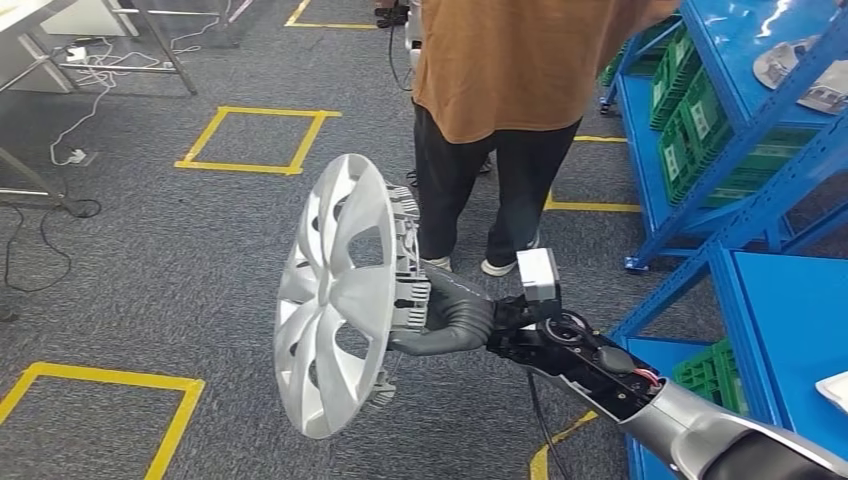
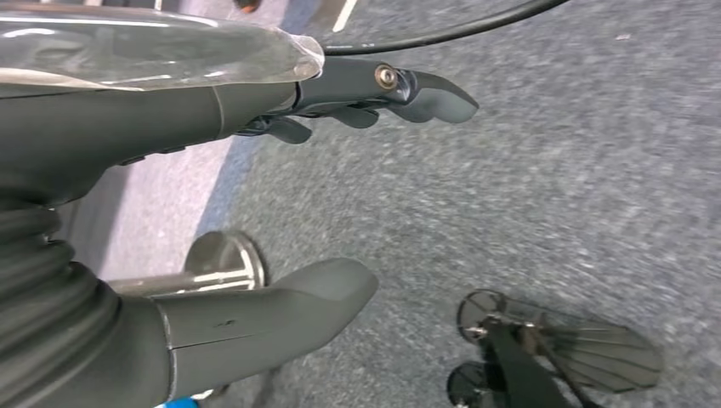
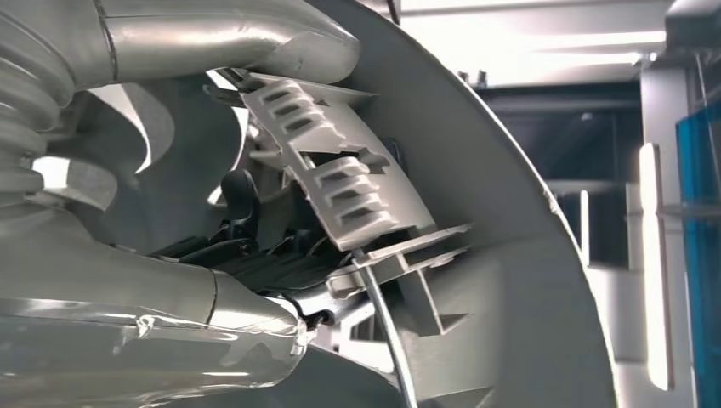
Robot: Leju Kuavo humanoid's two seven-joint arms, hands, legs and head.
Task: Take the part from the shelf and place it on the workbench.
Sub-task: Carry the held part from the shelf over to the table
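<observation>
Gripping unlabelled hubcap [image 1: 335, 300], right hand [image 1: 450, 320].

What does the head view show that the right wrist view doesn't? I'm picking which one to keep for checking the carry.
Head view alone: the whole silver wheel cover held upright over grey carpet, a person standing ahead, the blue shelf to the right, yellow floor tape. Right wrist view alone: the cover's ribbed clips on its back, seen close. Both: the right hand gripping the cover from behind.
</observation>
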